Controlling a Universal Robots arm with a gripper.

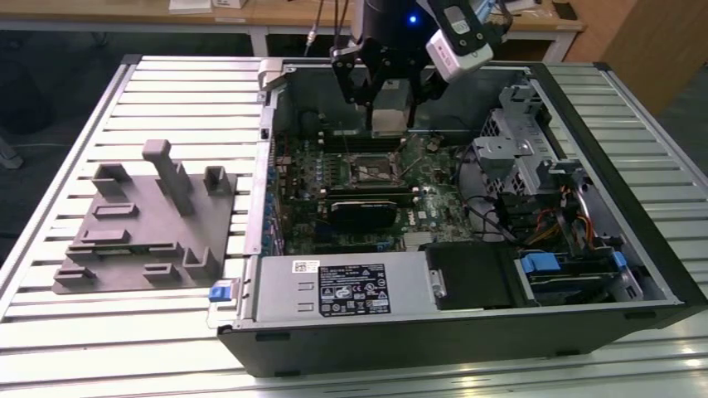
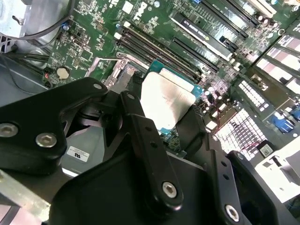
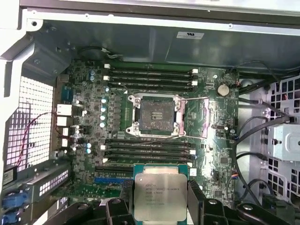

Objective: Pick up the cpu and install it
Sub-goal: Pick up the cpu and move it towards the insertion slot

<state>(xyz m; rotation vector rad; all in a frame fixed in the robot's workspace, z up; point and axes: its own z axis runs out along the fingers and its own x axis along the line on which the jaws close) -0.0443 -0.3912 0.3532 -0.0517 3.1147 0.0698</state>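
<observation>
In the upper middle of the exterior view, the arm (image 1: 387,25) hangs over the open computer case (image 1: 443,340), which lies on the slatted bench (image 1: 166,91). Its jaws are clamped on the cpu (image 1: 389,121), gripping two opposite edges. Both wrist views show the cpu's (image 3: 160,197) (image 2: 164,101) shiny lid, held above the motherboard (image 3: 215,136) and apart from the empty socket (image 3: 157,114). A gray fixture tray (image 1: 144,240) sits at the exterior view's left.
</observation>
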